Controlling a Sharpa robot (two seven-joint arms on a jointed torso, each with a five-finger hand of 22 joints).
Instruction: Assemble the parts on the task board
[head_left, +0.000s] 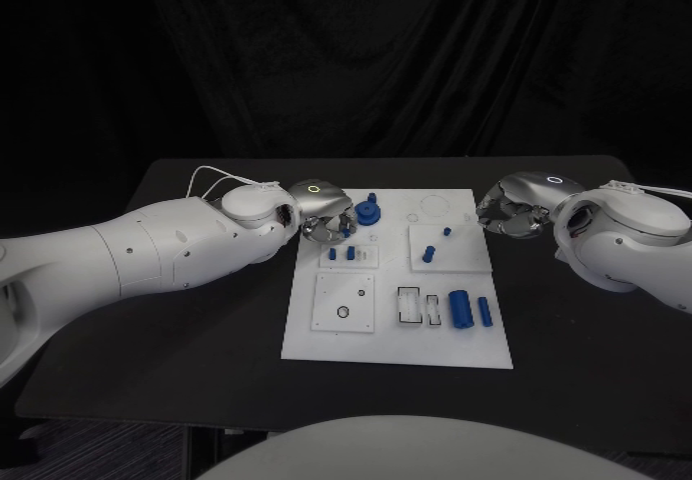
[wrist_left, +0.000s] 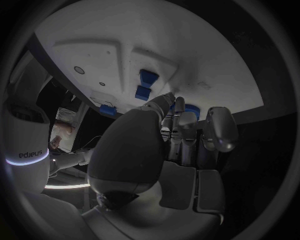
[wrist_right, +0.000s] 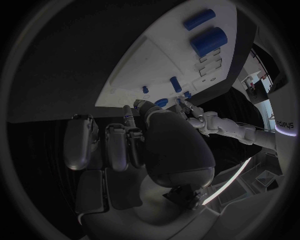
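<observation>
- The white task board (head_left: 397, 345) lies flat in the middle of the black table (head_left: 216, 340), with smaller raised white plates set on it.
- The left hand (head_left: 325, 215) is over the board's far left corner, close to a blue gear-like part (head_left: 369, 212) that lies flat there. In the left wrist view its fingers (wrist_left: 181, 125) are drawn together and point down at the board beside a blue part (wrist_left: 190, 110); I cannot tell whether they grip it or only touch it.
- Just nearer than that hand, two small blue pegs (head_left: 340, 254) stand on a small white plate.
- Another raised plate right of centre carries a short blue peg (head_left: 428, 254) and a tiny blue piece (head_left: 446, 232) beyond it.
- At the near right part of the board a fat blue cylinder (head_left: 459, 308) lies on its side, with a thinner blue rod (head_left: 485, 312) just beside it on the right.
- Left of the cylinder are two narrow black-outlined slots (head_left: 410, 305), and further left a white plate with a small dark ring (head_left: 343, 312) on it.
- The right hand (head_left: 512, 212) hangs beside the board's far right edge, over the table. In the right wrist view its fingers (wrist_right: 119, 145) are curled inward with nothing seen between them.
</observation>
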